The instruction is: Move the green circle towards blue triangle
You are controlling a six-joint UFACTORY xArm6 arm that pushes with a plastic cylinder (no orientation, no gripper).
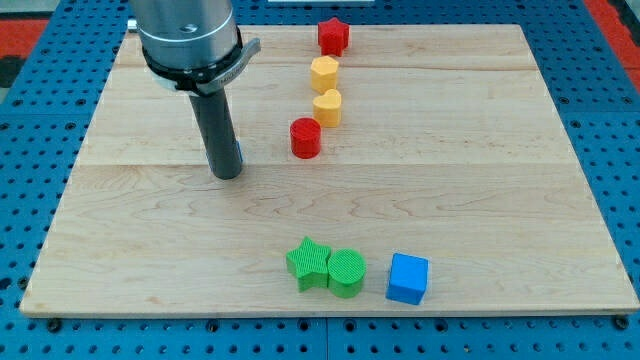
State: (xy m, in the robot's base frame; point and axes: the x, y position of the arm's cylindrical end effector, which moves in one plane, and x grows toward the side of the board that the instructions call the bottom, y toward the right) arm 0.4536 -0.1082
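**Green circle crowded by a star, target mostly hidden**

You are looking at the green circle (347,272) sitting touching the green star (309,264) on its left in the view, with the blue cube (407,278) just beside it on its right. My tip (226,175) is standing well apart from the circle, up and to the view's left of it. It is a bare rod with nothing to clench or release, and it is carrying nothing.

Only a blue sliver is peeking out at the rod's right edge, also up-left of the circle. I am taking it for the blue triangle (238,155), though you cannot tell whether the rod is touching it.

The risks, as I am judging them:
- The star is lying partly on the path, so a push from the circle's lower right is likely dragging it along.
- Swinging round the circle's right side is risking a knock to the cube.
- An off-centre contact is letting the round block slip sideways.

Being round, the circle is pointing nowhere and has no long axis; it is lying flat face up.
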